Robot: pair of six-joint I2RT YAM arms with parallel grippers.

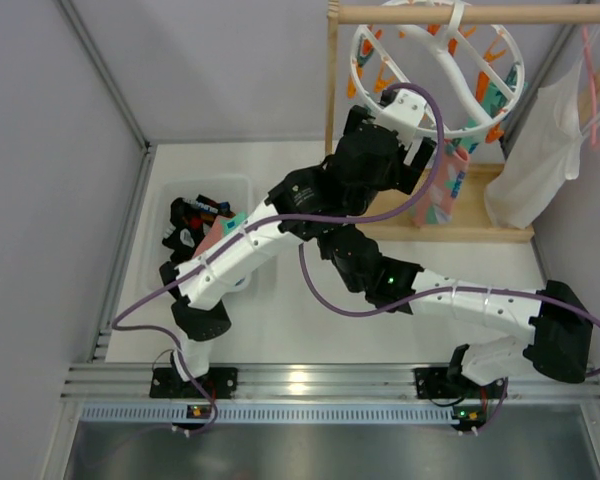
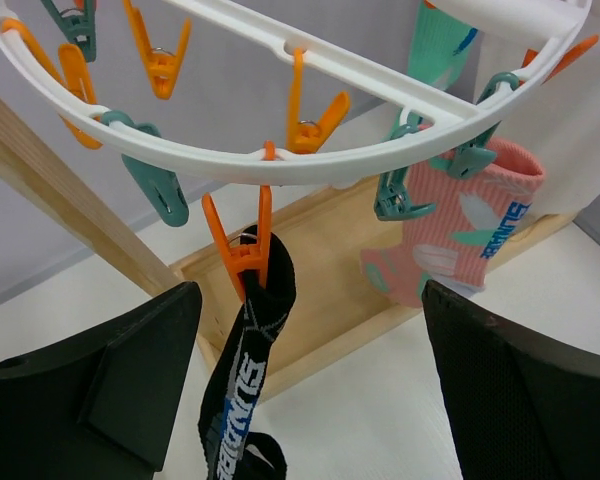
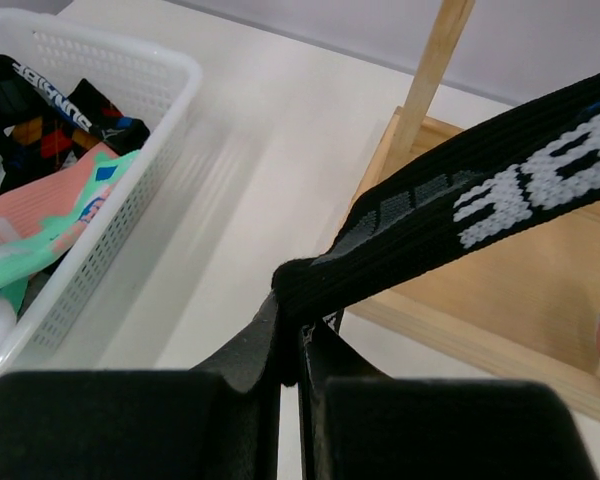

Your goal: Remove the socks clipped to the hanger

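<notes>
From above, the hanger (image 1: 357, 60) hangs off the wooden rail (image 1: 460, 14), right of centre. My left arm reaches up beneath its ring and my right arm crosses under the left, so my right gripper's fingers are hidden here. A pink sock (image 1: 445, 190) dangles below the ring. A white garment (image 1: 535, 160) hangs just beside it, close enough to snag.

In the left wrist view, my left gripper (image 2: 310, 330) stands wide open and holds nothing. Between its fingers hangs the black sock (image 2: 252, 370), bitten at the cuff by an orange clip (image 2: 242, 250). Freeing this sock is the step in hand, I judge. Next I must rise and squeeze that clip's handles, keeping off the teal clip (image 2: 400, 190) that holds the pink sock alongside.

In the right wrist view, my right gripper (image 3: 290, 340) is clamped on the black sock's lower end — the fabric runs taut, up and to the right. The rack's wooden base (image 3: 480, 300) lies beneath it. The basket (image 3: 130, 60), with socks already inside, waits to the left — the drop point, I reckon.
</notes>
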